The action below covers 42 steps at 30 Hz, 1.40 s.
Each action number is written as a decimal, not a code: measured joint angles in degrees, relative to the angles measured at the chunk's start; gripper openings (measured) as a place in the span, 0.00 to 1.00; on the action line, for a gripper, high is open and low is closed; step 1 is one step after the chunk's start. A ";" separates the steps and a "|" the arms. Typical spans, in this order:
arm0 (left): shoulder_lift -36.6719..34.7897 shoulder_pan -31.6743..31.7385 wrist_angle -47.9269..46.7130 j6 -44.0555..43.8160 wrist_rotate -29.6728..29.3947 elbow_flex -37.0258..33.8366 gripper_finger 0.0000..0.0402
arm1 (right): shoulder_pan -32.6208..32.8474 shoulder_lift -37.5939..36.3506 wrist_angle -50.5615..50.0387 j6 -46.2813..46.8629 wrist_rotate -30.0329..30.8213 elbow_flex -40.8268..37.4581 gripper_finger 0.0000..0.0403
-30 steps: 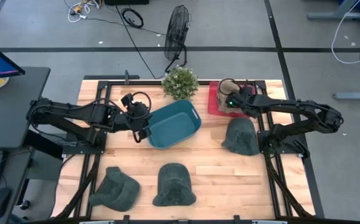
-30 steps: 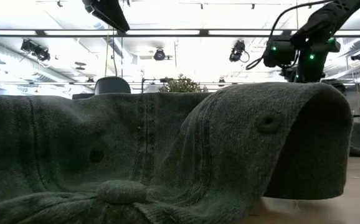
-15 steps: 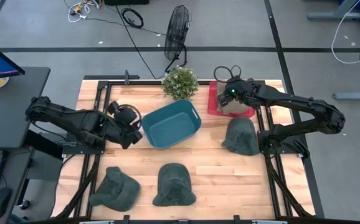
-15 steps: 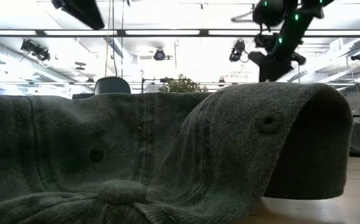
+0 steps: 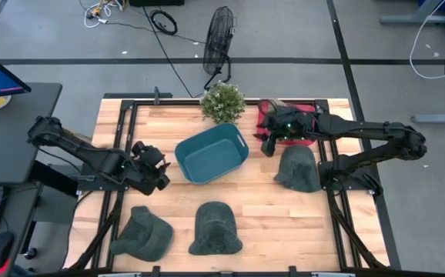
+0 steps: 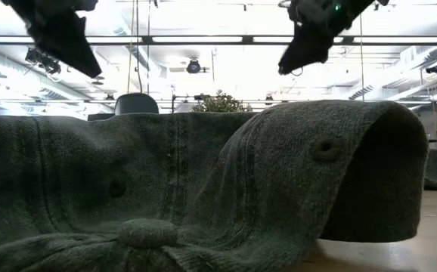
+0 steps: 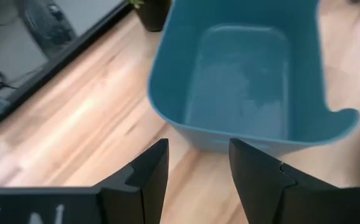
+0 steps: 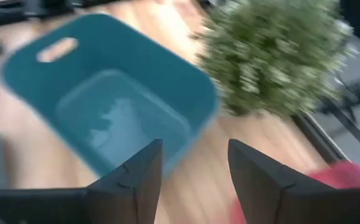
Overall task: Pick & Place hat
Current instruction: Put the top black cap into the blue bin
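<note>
Three dark grey-green hats lie on the table in the high view: one near left (image 5: pixel 142 233), one near middle (image 5: pixel 215 228), one on the right (image 5: pixel 298 168). One hat (image 6: pixel 203 189) fills the low view's foreground. A teal bin (image 5: pixel 211 152) stands mid-table. My left gripper (image 5: pixel 159 175) hovers left of the bin, open and empty, and looks into the bin (image 7: pixel 242 81). My right gripper (image 5: pixel 267 142) hangs between the bin and the right hat, open and empty, above the table; its view shows the bin (image 8: pixel 111 118).
A potted plant (image 5: pixel 222 101) stands at the far edge, also seen as the plant (image 8: pixel 279 56) in the right wrist view. A red tray (image 5: pixel 288 123) sits far right, under the right arm. Black frame rails run along both table sides. Bare wood lies between the hats and the bin.
My left gripper has drawn back from the bin's left rim toward the table's near-left. My right gripper has swung from over the red tray toward the left and near side, coming between the bin and the right hat. The hats have stayed put.
</note>
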 joint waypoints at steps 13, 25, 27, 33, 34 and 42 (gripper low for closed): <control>-11.06 0.31 28.00 13.31 1.55 -17.90 0.43 | 11.94 5.45 7.16 3.00 -0.78 -0.87 0.46; -10.99 0.76 40.03 22.20 7.45 -22.88 0.43 | 19.75 14.04 8.90 6.61 -0.76 -0.94 0.46; -10.98 0.60 40.37 22.53 7.46 -23.05 0.43 | 20.76 14.80 8.86 7.65 -0.75 -0.94 0.46; -10.98 0.60 40.79 22.56 7.46 -23.08 0.43 | 24.03 17.58 8.76 9.33 -0.82 -0.94 0.46; -10.98 0.60 40.79 22.56 7.46 -23.08 0.43 | 24.36 17.86 8.49 10.80 -0.79 -0.94 0.46; -10.98 0.60 40.78 22.77 7.46 -23.08 0.43 | 24.26 16.90 -5.90 20.09 3.60 -0.94 0.46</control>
